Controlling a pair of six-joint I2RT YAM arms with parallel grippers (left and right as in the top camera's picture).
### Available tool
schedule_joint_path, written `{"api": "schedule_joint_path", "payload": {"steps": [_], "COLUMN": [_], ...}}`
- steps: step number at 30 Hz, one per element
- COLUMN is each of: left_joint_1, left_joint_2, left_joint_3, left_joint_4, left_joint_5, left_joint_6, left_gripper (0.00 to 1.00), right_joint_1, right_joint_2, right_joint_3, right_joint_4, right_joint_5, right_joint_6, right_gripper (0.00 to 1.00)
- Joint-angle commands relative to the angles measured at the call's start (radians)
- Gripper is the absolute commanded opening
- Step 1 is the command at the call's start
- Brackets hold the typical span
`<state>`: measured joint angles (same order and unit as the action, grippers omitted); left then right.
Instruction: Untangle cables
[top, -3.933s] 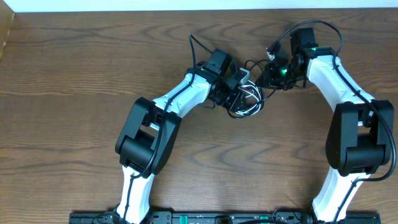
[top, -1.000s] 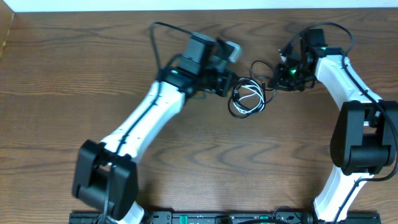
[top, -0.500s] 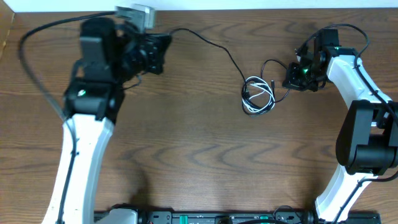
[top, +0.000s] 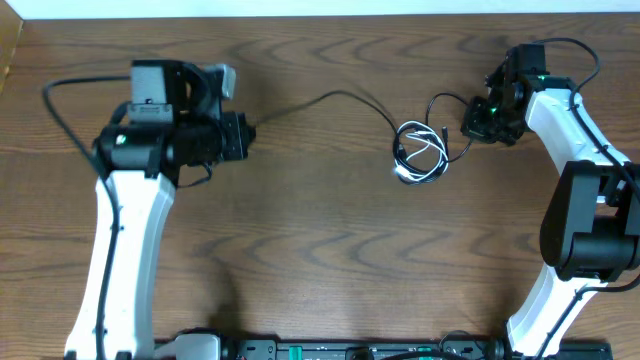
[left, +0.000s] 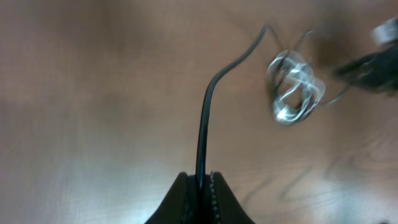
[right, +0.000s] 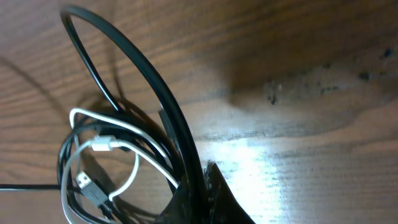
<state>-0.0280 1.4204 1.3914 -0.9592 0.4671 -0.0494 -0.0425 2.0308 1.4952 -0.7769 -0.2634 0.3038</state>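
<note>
My left hand (left: 200, 182) is pinching the black cable (left: 204, 112), fingertips pressed together on it. From there it runs straight ahead over the tabletop (left: 93, 93) to the coil (left: 292, 93) (blurred in this view). My right hand (right: 204, 169) pinches black cable too; just ahead of it the white cable (right: 102, 145) lies looped among black turns.

table (top: 320, 250): dark wood grain, smooth, mild sheen. black cord (left: 203, 130): smooth glossy plastic sheath. white cord (right: 102, 145): smooth plastic, slight gloss. arm shells (top: 125, 250): glossy white plastic.
</note>
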Motion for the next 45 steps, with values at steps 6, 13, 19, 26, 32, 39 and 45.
{"api": "schedule_joint_path", "payload": {"steps": [6,13,19,26,32,39,45], "left_joint_1": [-0.018,-0.071,-0.127,-0.238,-0.333,-0.436,-0.449], "left_joint_2": [0.088,0.072,0.071,0.111,0.233,0.385,0.449], "left_joint_3": [0.006,0.007,0.007,0.005,0.005,0.005,0.005], "left_joint_4": [-0.030,0.156,0.291,0.275,0.253,0.315,0.383], "left_joint_5": [-0.053,0.046,0.157,0.121,0.121,0.119,0.116], "left_joint_6": [0.003,0.003,0.002,0.016,0.030,0.029,0.029], "left_gripper": [0.07,0.07,0.07,0.07,0.08,0.08,0.61], "right_joint_1": [0.035,0.060,0.071,0.076,0.079,0.080,0.076], "right_joint_2": [-0.003,-0.055,-0.150,-0.207,-0.206,-0.206,-0.206], "right_joint_3": [0.001,0.018,0.022,0.022,0.021,0.021,0.021], "right_joint_4": [0.019,0.019,0.001,-0.056,-0.124,-0.174,-0.177], "right_joint_5": [-0.027,-0.053,-0.064,-0.064,-0.063,-0.015,-0.016], "right_joint_6": [-0.032,-0.148,-0.180,-0.185,-0.193,-0.201,-0.201], "right_gripper": [0.22,0.70,0.78,0.80,0.78,0.78,0.78]}}
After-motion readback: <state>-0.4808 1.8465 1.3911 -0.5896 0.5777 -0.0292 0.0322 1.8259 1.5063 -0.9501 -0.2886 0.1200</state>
